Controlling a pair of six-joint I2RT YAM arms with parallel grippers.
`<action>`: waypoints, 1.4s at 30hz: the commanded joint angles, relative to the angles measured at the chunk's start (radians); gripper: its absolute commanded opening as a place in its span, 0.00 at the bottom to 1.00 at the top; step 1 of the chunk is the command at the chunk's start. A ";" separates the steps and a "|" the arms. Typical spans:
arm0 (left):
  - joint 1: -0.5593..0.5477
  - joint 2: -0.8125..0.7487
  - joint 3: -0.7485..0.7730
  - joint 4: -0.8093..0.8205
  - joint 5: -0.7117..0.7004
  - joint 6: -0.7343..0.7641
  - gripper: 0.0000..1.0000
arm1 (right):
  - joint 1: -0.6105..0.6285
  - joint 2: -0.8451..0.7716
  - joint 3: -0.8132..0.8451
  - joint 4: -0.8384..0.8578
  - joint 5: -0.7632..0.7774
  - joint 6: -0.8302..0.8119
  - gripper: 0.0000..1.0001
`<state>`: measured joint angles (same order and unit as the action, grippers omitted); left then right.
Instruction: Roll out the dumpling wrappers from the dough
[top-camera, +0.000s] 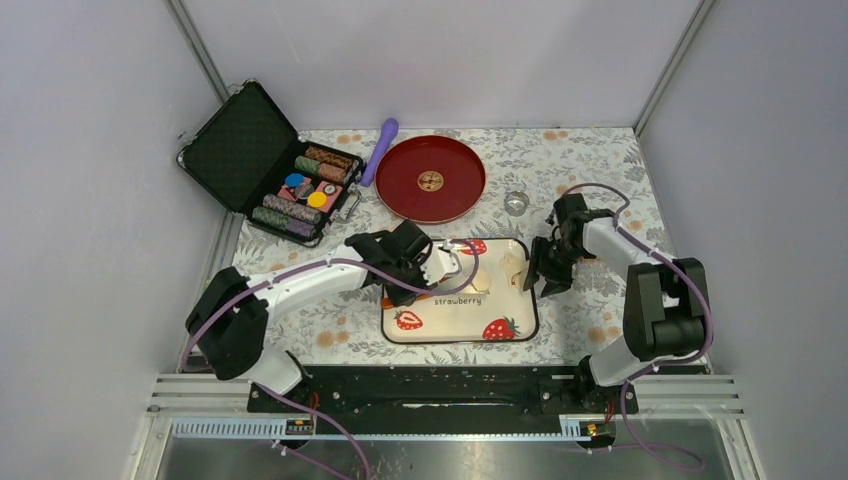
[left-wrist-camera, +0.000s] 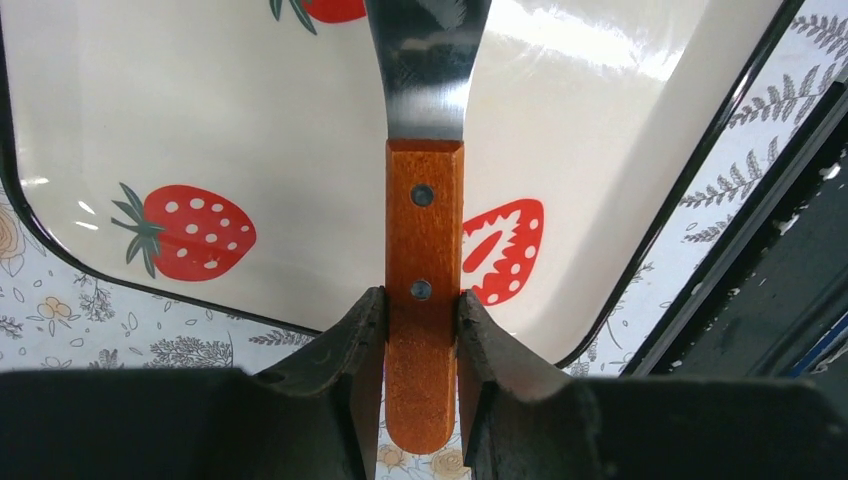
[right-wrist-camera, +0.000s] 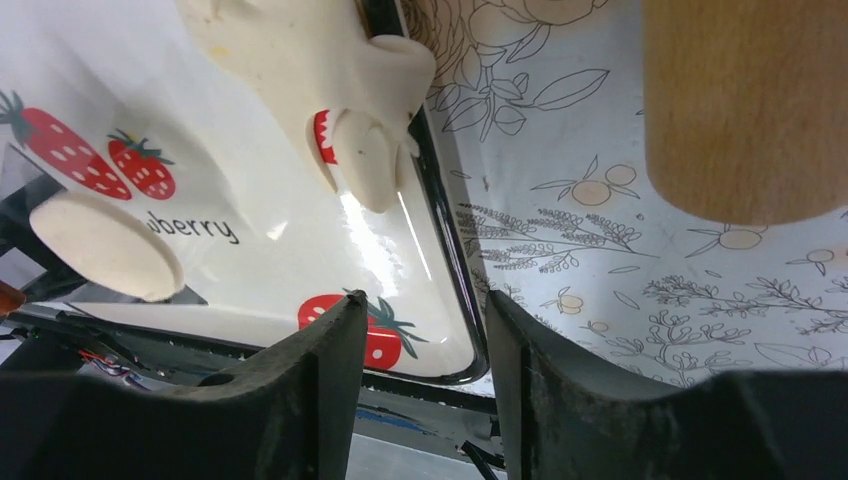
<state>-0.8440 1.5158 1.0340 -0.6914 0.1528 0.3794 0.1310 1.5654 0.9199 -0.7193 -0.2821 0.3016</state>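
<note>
while the left fingers (left-wrist-camera: 350, 340) pinch the wooden handle of a metal spatula (left-wrist-camera: 425, 230) over the strawberry tray (top-camera: 450, 322), the right fingers (right-wrist-camera: 320, 370) stand apart with nothing between them, hovering at the tray's right edge. the dough (right-wrist-camera: 320, 60), an uneven flattened piece, lies against that right rim. one round dumpling wrapper (right-wrist-camera: 105, 245) sits nearer the tray's front edge, by the printed word; whether it rests on the spatula blade cannot be told. a wooden roller (right-wrist-camera: 740, 110) shows just beside the right fingers, off the tray and over the floral worktop (top-camera: 600, 170).

the step in hand looks like a pause between rolling and lifting a disc. the next move likely calls for a firm grip on the roller and a pass over the dough, kept clear of the raised rim.

toward the worktop's far edge sit a red plate (top-camera: 430, 178), a purple tool (top-camera: 380, 150), a small metal ring (top-camera: 515, 203) and, at the far left corner, an open chip case (top-camera: 265, 160), all off the tray. the spatula, reaching in from the left, crowds the rolling room.
</note>
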 joint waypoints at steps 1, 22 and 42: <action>0.019 -0.083 -0.030 0.135 0.049 -0.094 0.00 | 0.009 -0.063 0.047 -0.042 -0.012 0.018 0.56; 0.232 -0.263 -0.151 0.279 0.116 -0.240 0.00 | 0.076 0.012 0.344 -0.131 -0.053 0.029 0.53; 0.251 -0.140 -0.209 0.249 0.094 -0.179 0.00 | 0.214 0.333 0.688 -0.175 -0.097 0.061 0.51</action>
<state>-0.5781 1.3350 0.7944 -0.4603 0.2543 0.1680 0.3412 1.8992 1.6184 -0.8825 -0.3592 0.3473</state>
